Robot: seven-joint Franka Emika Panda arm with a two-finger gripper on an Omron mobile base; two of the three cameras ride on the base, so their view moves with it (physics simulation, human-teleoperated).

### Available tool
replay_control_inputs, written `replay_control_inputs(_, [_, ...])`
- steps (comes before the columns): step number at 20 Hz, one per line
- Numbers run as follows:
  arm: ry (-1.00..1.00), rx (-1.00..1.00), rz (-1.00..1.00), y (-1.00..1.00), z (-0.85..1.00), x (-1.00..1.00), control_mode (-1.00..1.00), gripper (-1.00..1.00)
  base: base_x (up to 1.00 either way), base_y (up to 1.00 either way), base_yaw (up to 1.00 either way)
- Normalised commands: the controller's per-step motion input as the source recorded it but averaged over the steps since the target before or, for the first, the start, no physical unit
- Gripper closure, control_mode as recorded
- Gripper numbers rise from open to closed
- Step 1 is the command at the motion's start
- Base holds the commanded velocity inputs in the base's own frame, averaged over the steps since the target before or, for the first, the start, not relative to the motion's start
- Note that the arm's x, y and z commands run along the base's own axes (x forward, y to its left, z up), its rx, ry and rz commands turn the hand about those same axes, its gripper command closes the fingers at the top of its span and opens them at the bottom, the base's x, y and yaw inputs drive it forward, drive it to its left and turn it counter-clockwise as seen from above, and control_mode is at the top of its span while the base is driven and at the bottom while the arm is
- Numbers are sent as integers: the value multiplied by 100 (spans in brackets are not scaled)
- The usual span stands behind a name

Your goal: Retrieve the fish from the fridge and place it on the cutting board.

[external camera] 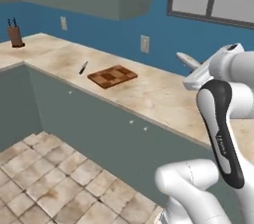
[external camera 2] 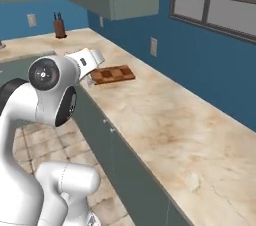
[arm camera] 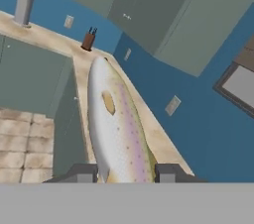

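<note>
The gripper (arm camera: 125,172) is clamped tight on the fish (arm camera: 118,124), which juts out from between the two fingertips, held in the air above the countertop (external camera: 149,94). The checkered cutting board (external camera: 112,76) lies farther along the counter near its front edge, with a knife (external camera: 83,67) just beside it and a knife block (external camera: 16,36) at the far corner.

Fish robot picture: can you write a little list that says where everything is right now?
fish: held between the jaws of the gripper, sticking out ahead of the hand
gripper: shut on the fish, up in the air, not over the board yet
cutting board: flat on the counter, nothing on it
knife: lying on the counter just left of the board
knife block: far end of the counter
task: fish not on the board yet
</note>
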Motion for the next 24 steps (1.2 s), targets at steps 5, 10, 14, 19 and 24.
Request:
replay_control_inputs(5, [0,0,0,0,0,0,100,100,45,38,-6])
replay_control_inputs(10, [0,0,0,0,0,0,100,100,0,40,-32])
replay_control_inputs(14, [0,0,0,0,0,0,100,100,0,43,-44])
replay_control_inputs(19, [0,0,0,0,0,0,100,100,0,56,-49])
replay_control_inputs(24, [0,0,0,0,0,0,100,100,2,60,-45])
